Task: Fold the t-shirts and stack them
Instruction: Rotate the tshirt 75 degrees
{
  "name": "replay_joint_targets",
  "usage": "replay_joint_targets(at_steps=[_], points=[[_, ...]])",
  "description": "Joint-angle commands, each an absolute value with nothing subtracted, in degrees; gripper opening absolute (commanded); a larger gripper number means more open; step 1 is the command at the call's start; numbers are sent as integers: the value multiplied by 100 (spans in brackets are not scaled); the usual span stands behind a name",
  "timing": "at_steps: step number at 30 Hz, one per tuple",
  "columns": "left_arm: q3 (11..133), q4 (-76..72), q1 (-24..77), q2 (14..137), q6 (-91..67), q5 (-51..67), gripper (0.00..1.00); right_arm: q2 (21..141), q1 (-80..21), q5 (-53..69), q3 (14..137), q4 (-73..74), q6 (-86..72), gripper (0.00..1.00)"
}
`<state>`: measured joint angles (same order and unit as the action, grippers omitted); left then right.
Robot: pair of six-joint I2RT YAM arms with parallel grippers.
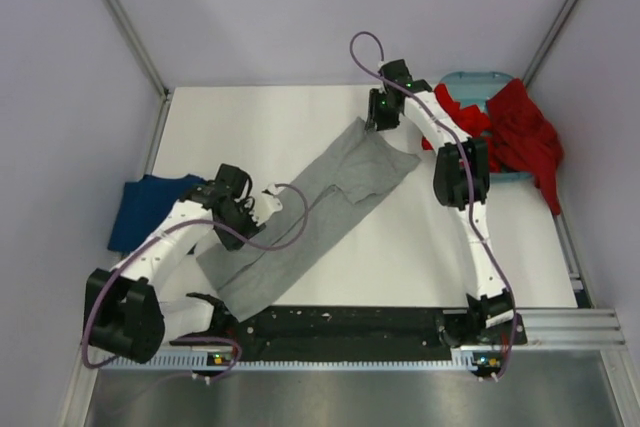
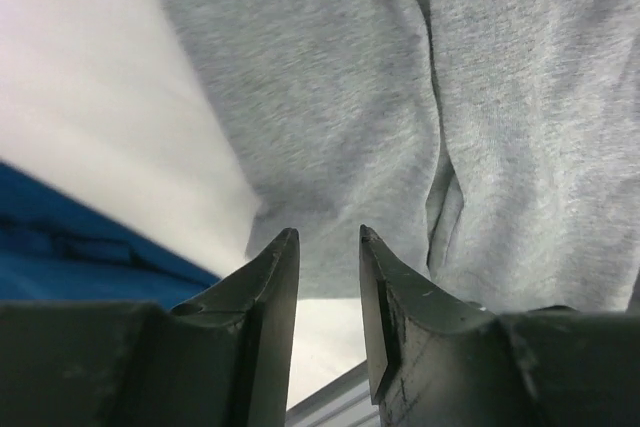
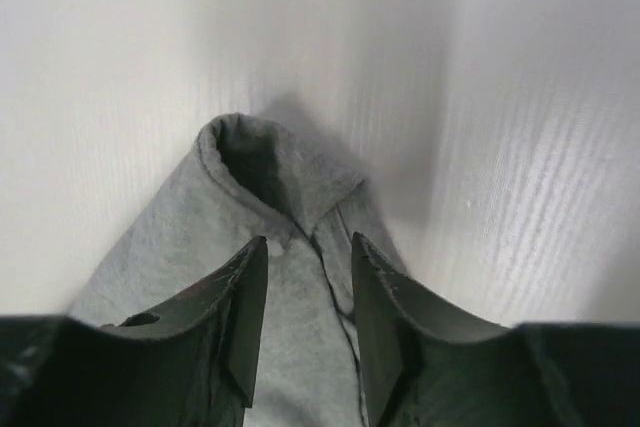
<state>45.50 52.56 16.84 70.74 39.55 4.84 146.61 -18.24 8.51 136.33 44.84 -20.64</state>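
The heather grey t-shirt (image 1: pixel 310 217) lies stretched in a long diagonal strip across the white table, from near left to far right. My left gripper (image 1: pixel 264 203) is open at the shirt's left edge; in the left wrist view its gripper (image 2: pixel 327 237) hovers by the grey fabric (image 2: pixel 340 97), holding nothing. My right gripper (image 1: pixel 379 125) is open over the shirt's far end; in the right wrist view its gripper (image 3: pixel 308 243) straddles the bunched grey tip (image 3: pixel 270 177). The navy shirt (image 1: pixel 150 205) lies at the left table edge and shows in the left wrist view (image 2: pixel 70 237). Red shirts (image 1: pixel 525 137) spill from the basket.
A teal basket (image 1: pixel 475 79) stands at the far right corner with the red shirts draped over its rim. A black rail (image 1: pixel 350 332) runs along the near table edge between the arm bases. White walls with metal posts enclose the table (image 1: pixel 260 127).
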Motion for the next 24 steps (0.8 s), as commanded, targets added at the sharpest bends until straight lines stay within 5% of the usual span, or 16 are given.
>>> replay_joint_targets(at_steps=[1, 3, 6, 12, 17, 24], points=[[5123, 5845, 1486, 6759, 3726, 476, 37, 13074, -1881, 467, 13134, 4061, -1680, 50], [5203, 5819, 1311, 6838, 3823, 256, 37, 12449, -1872, 221, 12109, 3964, -1653, 57], [5081, 5564, 1038, 7022, 3955, -139, 37, 11622, -1881, 158, 10236, 3920, -1775, 54], [4720, 5072, 703, 7347, 4157, -632, 36, 10784, -1881, 368, 7938, 2998, -2364, 5], [4518, 4931, 738, 7532, 4175, -248, 35, 11933, -1732, 1501, 8304, 2480, -2679, 0], [4122, 4738, 1667, 7620, 3754, 570, 38, 13480, -1161, 1652, 10384, 2654, -3919, 0]])
